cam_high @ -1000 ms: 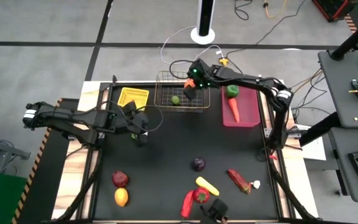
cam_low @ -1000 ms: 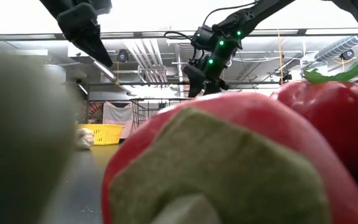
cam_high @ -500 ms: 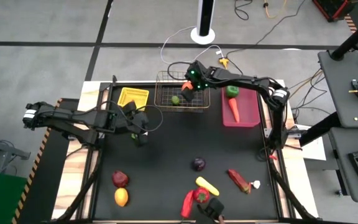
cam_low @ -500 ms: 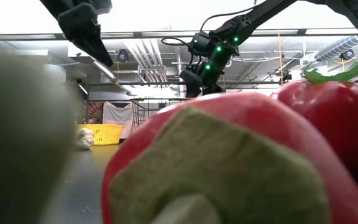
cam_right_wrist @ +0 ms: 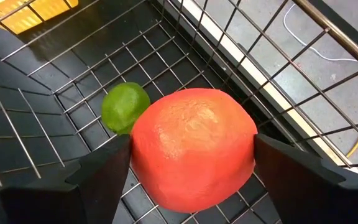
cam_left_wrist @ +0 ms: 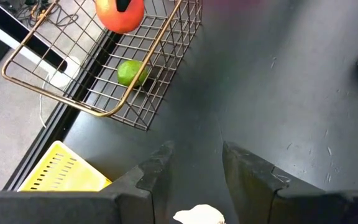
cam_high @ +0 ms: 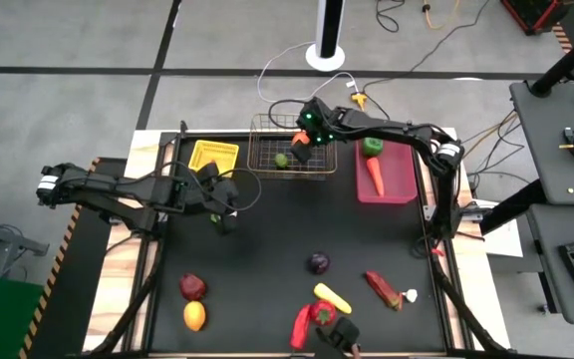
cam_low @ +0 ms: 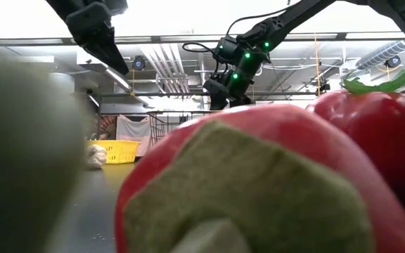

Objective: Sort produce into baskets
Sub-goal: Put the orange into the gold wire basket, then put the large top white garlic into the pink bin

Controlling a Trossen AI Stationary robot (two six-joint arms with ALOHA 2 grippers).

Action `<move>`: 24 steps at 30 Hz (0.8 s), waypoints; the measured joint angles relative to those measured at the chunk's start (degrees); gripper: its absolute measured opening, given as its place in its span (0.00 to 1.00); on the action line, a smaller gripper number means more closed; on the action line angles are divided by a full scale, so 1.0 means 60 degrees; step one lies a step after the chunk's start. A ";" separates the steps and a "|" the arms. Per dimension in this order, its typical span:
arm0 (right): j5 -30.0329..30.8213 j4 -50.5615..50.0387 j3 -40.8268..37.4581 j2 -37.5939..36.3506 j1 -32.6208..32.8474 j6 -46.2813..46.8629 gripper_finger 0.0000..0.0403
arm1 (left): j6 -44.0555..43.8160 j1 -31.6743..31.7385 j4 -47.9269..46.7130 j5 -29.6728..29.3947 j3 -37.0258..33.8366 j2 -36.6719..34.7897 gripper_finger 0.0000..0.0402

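orange fruit [cam_right_wrist: 192, 148] clamped in right pincer [cam_high: 301, 141] above wire basket [cam_high: 263, 160]; left pincer [cam_left_wrist: 194, 163] apart.

**Low view: red produce fills my frame**

I see a big red pepper [cam_low: 259, 183] filling the lower centre, another red fruit [cam_low: 378, 133] at right. Far back at left sits the yellow tray [cam_low: 114, 150]. Two dark arms hang from the top, one upper left, one upper centre.

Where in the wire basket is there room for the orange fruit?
The right tool holds the orange fruit over the wire basket. Only a lime lies inside, at one side; the remaining mesh floor looks bare.
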 joint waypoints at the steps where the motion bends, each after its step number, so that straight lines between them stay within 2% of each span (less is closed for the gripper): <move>1: -0.0001 0.0000 0.0000 0.0000 0.0000 -0.0002 0.79 | 0.0000 -0.0001 0.0022 0.0000 0.0000 0.0001 0.30; 7: -0.0487 -0.0001 0.0000 0.0000 0.0000 0.0088 0.81 | -0.0022 0.0000 0.0039 0.0000 0.0000 0.0004 0.30; 17: -0.0506 -0.0036 -0.0006 -0.0055 0.0007 0.0186 0.86 | -0.0221 0.0001 0.0050 0.0007 0.0000 0.0004 0.30; 24: -0.0677 -0.0850 -0.0015 -0.1072 0.0290 0.0047 0.84 | -0.0266 0.0003 0.0050 0.0612 0.0000 0.0004 0.30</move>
